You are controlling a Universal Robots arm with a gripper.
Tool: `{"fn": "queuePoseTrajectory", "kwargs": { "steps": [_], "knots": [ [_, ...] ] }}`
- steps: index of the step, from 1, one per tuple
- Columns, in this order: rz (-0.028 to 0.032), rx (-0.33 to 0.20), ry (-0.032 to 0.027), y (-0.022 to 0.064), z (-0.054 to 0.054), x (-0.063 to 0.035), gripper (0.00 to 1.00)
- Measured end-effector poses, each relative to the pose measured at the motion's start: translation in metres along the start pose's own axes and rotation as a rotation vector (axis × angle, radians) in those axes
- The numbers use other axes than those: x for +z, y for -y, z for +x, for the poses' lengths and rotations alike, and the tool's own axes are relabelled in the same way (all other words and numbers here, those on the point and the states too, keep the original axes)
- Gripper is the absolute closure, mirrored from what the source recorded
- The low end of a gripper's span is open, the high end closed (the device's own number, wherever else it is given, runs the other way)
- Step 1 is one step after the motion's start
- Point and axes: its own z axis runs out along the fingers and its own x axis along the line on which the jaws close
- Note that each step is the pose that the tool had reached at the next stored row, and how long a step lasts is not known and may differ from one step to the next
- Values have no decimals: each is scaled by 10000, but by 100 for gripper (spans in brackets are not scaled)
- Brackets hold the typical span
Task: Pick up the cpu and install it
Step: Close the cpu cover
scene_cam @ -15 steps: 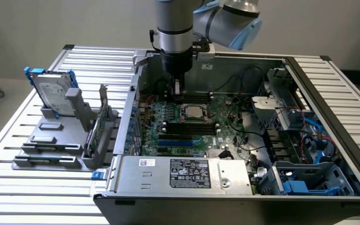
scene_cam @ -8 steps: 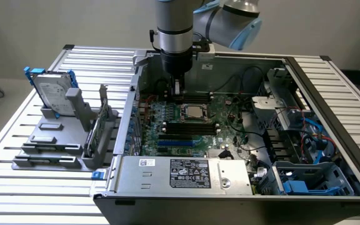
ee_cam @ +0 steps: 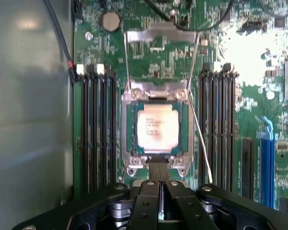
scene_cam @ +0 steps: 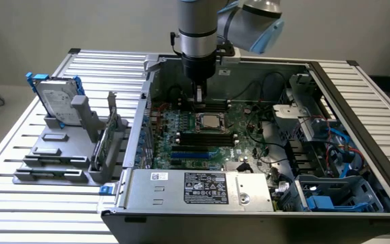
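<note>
We see the chip (ee_cam: 157, 130) lying flat in its socket (ee_cam: 128, 143) on the green board (ee_cam: 245, 120), between two banks of memory slots (ee_cam: 98, 134). Our claw (ee_cam: 159, 178) hangs near the socket's edge, clenched tight.

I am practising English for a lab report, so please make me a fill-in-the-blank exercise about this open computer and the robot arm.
1. The cpu lies inside the ____ on the green board.
2. The gripper has its fingers ____ (open or shut).
3. The hard drive stands in a grey rack ____ the computer case.
Missing words: socket; shut; outside.
</note>
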Motion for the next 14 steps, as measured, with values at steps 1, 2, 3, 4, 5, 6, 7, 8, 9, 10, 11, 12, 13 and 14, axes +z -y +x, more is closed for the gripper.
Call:
{"fn": "queuePoseTrajectory", "kwargs": {
  "steps": [1,2,3,4,5,6,7,8,9,10,11,12,13,14],
  "knots": [
    [2,3,-17,-47,0,-6,89],
    [3,3,-32,-93,1,-16,89],
    [3,5,-48,-139,2,-31,89],
    [5,7,-62,-187,3,-49,89],
    [6,6,-74,-234,4,-66,89],
    [7,8,-87,-281,5,-84,89],
    [10,8,-95,-328,5,-102,89],
    [13,9,-101,-377,6,-118,89],
    [16,11,-106,-423,7,-132,89],
    [18,9,-108,-469,7,-144,89],
    [21,11,-109,-515,7,-153,89],
    [25,9,-109,-561,4,-156,89],
    [30,10,-109,-609,-1,-158,89],
    [34,10,-110,-654,-6,-158,89]
  ]
}}
